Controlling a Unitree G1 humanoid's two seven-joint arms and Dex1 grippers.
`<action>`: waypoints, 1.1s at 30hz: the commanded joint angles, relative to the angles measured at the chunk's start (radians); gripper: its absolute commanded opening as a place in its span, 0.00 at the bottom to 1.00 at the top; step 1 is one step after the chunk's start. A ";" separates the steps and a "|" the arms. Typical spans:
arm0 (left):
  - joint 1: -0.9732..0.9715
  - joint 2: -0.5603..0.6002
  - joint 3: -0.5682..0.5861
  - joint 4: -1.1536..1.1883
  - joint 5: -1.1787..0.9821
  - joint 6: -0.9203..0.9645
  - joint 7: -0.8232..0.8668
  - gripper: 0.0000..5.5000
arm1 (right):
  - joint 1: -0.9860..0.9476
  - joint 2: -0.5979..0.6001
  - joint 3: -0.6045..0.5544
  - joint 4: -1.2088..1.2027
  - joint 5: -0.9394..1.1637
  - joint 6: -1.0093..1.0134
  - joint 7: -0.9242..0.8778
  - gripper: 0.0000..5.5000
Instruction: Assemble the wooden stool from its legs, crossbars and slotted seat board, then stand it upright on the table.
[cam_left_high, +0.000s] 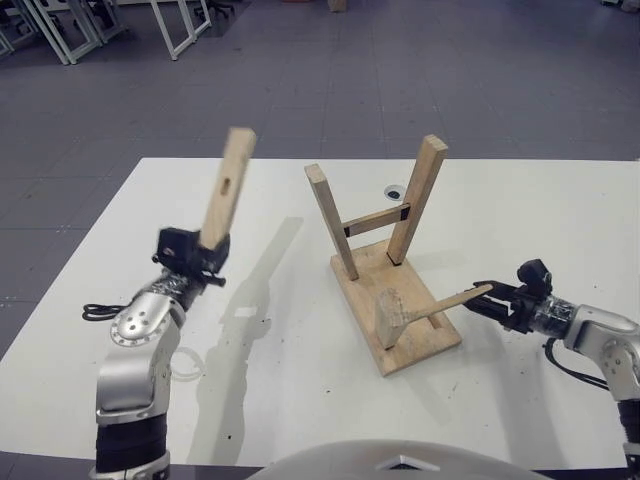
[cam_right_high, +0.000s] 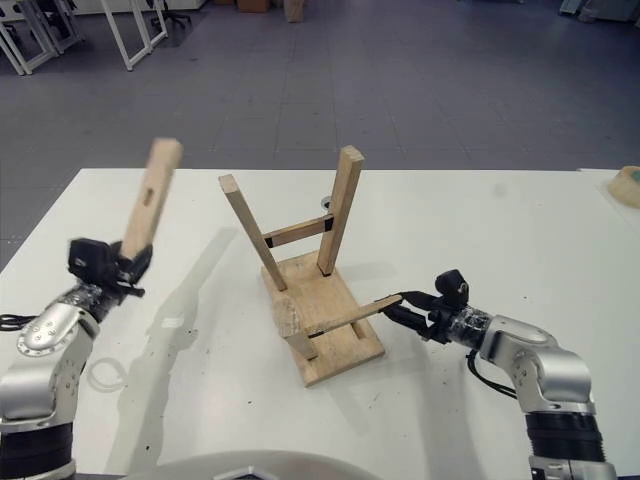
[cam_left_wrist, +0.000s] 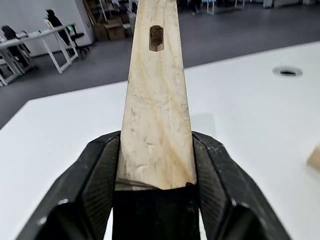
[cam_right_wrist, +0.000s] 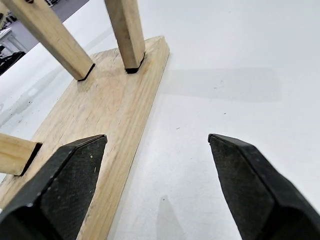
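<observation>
A slotted wooden leg is held aloft above the white tabletop, pinched at its lower end by the left tool and tilted slightly to the right. At the centre of the tabletop the seat board is seen lying flat. Two legs are set in its far slots and joined by a crossbar. A third leg is seated in a near slot, and a thinner bar juts from it towards the right tool. That tool is held low beside the board's right edge with its fingers spread wide and nothing gripped between them.
</observation>
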 joint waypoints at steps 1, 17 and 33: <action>-0.209 -0.027 0.102 -0.025 -0.145 -0.027 0.043 0.37 | -0.153 0.077 -0.177 0.005 0.190 0.087 -0.108 0.68; -0.368 0.116 -0.046 -0.246 -1.067 0.491 -0.082 0.37 | -0.639 0.160 -0.122 -0.153 1.034 0.457 -0.532 0.86; -0.362 0.244 -0.159 -0.249 -1.243 0.524 -0.152 0.37 | -0.660 0.044 0.026 -0.199 1.010 0.495 -0.208 0.60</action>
